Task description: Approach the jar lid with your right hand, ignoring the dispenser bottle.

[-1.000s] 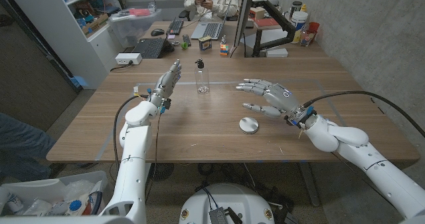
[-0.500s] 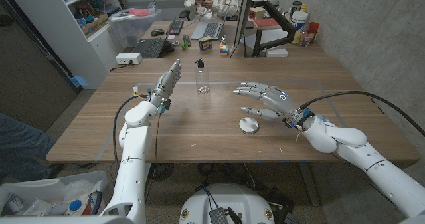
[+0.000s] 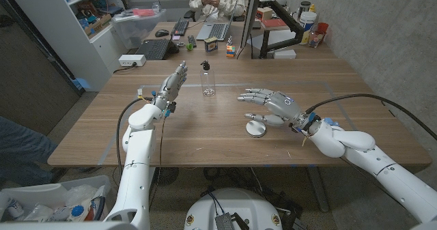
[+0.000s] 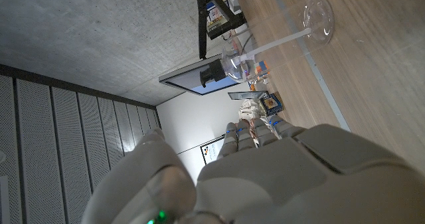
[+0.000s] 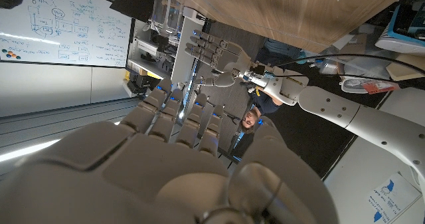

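from the head view, my right hand point(image 3: 272, 105) has slid left and a touch nearer over the last second, so its thumb side now overlaps the far right edge of the jar lid point(image 3: 256, 128). the lid itself has not moved; it lies flat on the wooden table point(image 3: 205, 138), near of centre. the right fingers are extended and hold nothing. i judge the approach nearly complete, though i cannot tell whether the hand touches the lid or hovers just above it. the dispenser bottle point(image 3: 208, 79) stands upright, well apart on the far side, untouched, which is what i want. my left hand point(image 3: 172, 84) has stayed put left of the bottle, fingers straight and close together, pointing away, holding nothing.

in the left wrist view, the palm of the left hand point(image 4: 279, 177) takes up the lower part, and the clear bottle point(image 4: 279, 41) shows beyond it over the wood.

in the right wrist view, the right hand point(image 5: 179, 164) shows its palm, fingers extended, with the left hand point(image 5: 216, 54) beyond them.
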Robot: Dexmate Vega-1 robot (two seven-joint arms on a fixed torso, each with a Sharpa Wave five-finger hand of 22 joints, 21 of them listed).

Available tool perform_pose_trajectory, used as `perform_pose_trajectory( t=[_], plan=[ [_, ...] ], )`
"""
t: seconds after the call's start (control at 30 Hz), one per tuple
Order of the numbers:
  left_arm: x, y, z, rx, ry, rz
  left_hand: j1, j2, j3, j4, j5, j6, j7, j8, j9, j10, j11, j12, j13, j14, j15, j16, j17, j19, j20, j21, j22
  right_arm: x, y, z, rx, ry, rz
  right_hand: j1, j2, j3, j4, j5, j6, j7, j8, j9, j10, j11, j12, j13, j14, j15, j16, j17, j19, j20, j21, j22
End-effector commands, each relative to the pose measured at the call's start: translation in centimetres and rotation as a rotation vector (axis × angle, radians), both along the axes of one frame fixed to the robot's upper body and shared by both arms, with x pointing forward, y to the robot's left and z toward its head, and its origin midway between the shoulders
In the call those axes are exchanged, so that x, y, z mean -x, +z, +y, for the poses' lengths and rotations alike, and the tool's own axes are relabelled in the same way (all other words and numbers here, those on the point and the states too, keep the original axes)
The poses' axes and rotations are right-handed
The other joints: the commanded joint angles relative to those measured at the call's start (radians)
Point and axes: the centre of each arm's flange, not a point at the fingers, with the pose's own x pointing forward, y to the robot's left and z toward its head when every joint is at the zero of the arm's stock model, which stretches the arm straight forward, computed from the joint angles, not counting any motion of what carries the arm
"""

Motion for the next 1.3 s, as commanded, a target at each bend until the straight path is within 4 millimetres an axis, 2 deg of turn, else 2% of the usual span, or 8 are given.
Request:
perform_pose_trajectory(
  t=[0.03,0.8,1.0,1.3],
  plan=[
    [0.1,0.1,-0.1,0.001,-0.001,-0.004,0.004,0.008,-0.004,0.003,0.000,0.003,0.005,0.002,0.005,-0.008,-0.002,0.002,0.002,-0.009,0.000,0.003,0.006,-0.009,0.001,0.001,0.003,-0.5,-0.3,0.5,0.017,-0.005,0.010,-0.003,0.006,0.003,-0.006,0.005,0.009,0.002,-0.001,0.005,0.000,0.007,-0.002,0.006,0.009,-0.087,0.002,0.003,0.005,0.001,-0.002,0.001],
    [-0.1,-0.1,0.1,0.004,0.006,0.001,0.005,0.010,-0.008,0.003,-0.001,0.004,0.004,0.002,0.005,-0.008,-0.001,0.002,0.002,-0.009,0.000,0.003,0.006,-0.010,0.001,0.001,0.003,-2.1,-1.0,1.5,0.071,-0.013,0.041,0.000,0.009,0.005,-0.009,0.006,0.023,0.004,0.003,0.005,0.004,0.009,-0.001,0.006,0.018,-0.078,0.003,0.003,0.004,0.004,-0.002,0.001],
    [-0.2,-0.1,0.1,0.005,0.007,0.003,0.006,0.010,-0.009,0.003,-0.001,0.004,0.006,0.002,0.005,-0.007,-0.003,0.002,0.002,-0.009,0.001,0.003,0.006,-0.010,0.001,0.001,0.003,-2.5,-1.0,1.7,0.073,-0.016,0.051,0.002,0.012,0.007,-0.010,0.006,0.005,0.003,-0.005,0.005,0.001,0.002,-0.003,0.007,0.020,-0.074,0.003,0.003,0.003,0.006,-0.003,0.001],
    [-0.3,-0.2,0.1,0.004,0.008,0.006,0.006,0.011,-0.010,0.003,-0.001,0.003,0.004,0.002,0.005,-0.008,-0.002,0.002,0.002,-0.010,0.001,0.003,0.006,-0.010,0.002,0.001,0.003,-2.8,-1.1,2.0,0.077,-0.022,0.060,0.003,0.012,0.008,-0.012,0.006,-0.005,0.003,-0.009,0.005,-0.006,0.009,-0.006,0.007,0.019,-0.066,0.002,0.003,-0.001,0.014,-0.004,0.001]
  ],
)
